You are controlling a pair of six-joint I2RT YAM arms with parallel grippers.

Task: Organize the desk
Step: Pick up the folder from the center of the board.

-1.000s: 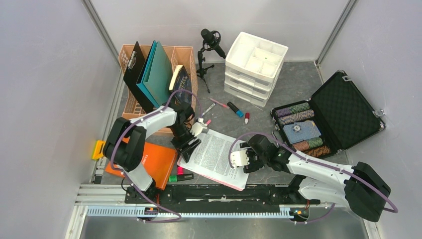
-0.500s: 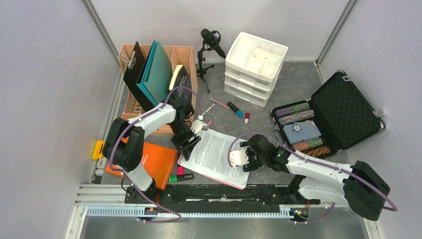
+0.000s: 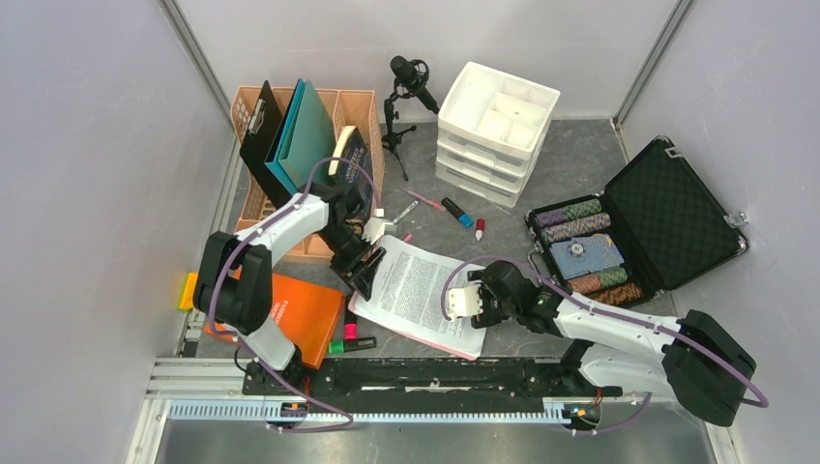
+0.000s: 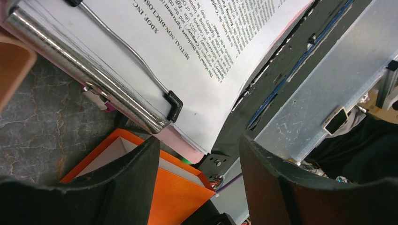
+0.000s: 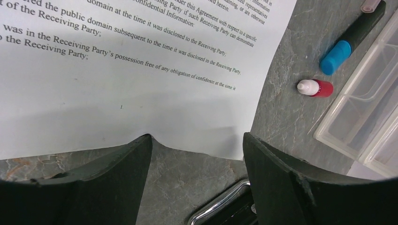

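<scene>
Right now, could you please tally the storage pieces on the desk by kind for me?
Orange basket: 1
White drawer unit: 1
Black foam-lined case: 1
Total: 3

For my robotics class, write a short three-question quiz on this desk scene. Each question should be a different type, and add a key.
1. True or false: the black case is shut.
2. Which colour is the cap of the marker beside the red bottle? A blue, B green, C yellow.
3. Which is at the metal clip holding the printed sheet: the left gripper or the right gripper?
Key: 1 false, it is open. 2 A. 3 left.
</scene>
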